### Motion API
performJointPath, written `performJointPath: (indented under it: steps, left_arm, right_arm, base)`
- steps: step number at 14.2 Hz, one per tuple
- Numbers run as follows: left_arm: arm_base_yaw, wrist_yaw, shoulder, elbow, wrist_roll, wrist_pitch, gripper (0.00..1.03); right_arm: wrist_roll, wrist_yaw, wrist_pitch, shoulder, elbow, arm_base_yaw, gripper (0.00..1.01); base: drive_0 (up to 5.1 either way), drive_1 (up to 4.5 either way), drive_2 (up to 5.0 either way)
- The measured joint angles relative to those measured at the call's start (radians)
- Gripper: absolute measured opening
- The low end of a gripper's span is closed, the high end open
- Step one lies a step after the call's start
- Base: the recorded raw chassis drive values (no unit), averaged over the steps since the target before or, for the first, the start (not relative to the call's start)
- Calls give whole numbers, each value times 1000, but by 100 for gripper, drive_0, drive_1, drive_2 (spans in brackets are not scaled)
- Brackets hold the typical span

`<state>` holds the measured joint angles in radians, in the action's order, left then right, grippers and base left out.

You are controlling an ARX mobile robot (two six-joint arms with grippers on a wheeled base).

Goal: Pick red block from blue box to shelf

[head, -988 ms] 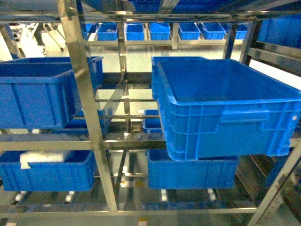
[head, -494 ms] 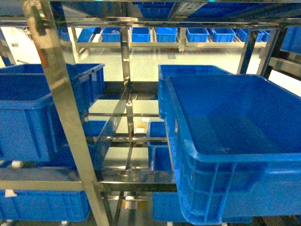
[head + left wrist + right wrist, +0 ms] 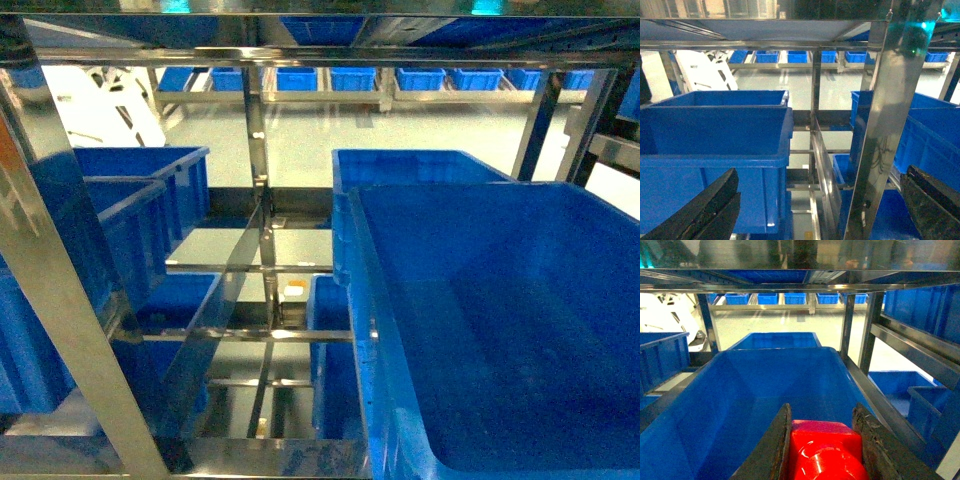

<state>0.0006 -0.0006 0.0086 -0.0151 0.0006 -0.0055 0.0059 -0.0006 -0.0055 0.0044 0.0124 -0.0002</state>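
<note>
I'm pinching the glossy red plastic block [image 3: 825, 452] between my right gripper [image 3: 822, 445] fingers; left gripper [image 3: 815, 210] is spread empty. Block's riding over a royal-blue ribbed crate [image 3: 760, 390], so any slip drops it in, missing the steel shelf [image 3: 860, 335].

Glossy red block [image 3: 824, 450] between dark grey, worn-looking right pincer [image 3: 822, 452] fingers. Royal-blue ribbed crates [image 3: 500, 330]. Mirror-silver steel shelf [image 3: 262, 215] posts. Black left pincer [image 3: 815, 210] fingers. Pale greenish-white floor [image 3: 300, 140] behind.

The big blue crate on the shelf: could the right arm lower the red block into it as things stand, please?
Probably yes: the right gripper, shut on the red block, hangs over the crate's open top, with nothing visible between.
</note>
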Motion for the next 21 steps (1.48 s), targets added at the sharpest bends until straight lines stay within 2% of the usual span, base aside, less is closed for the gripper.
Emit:
performJointPath:
  steps: [21]
  left_arm:
    - [0, 0, 0, 0, 0, 1, 98]
  right_arm:
    - [0, 0, 1, 0, 0, 0, 29]
  base:
    - [0, 0, 0]
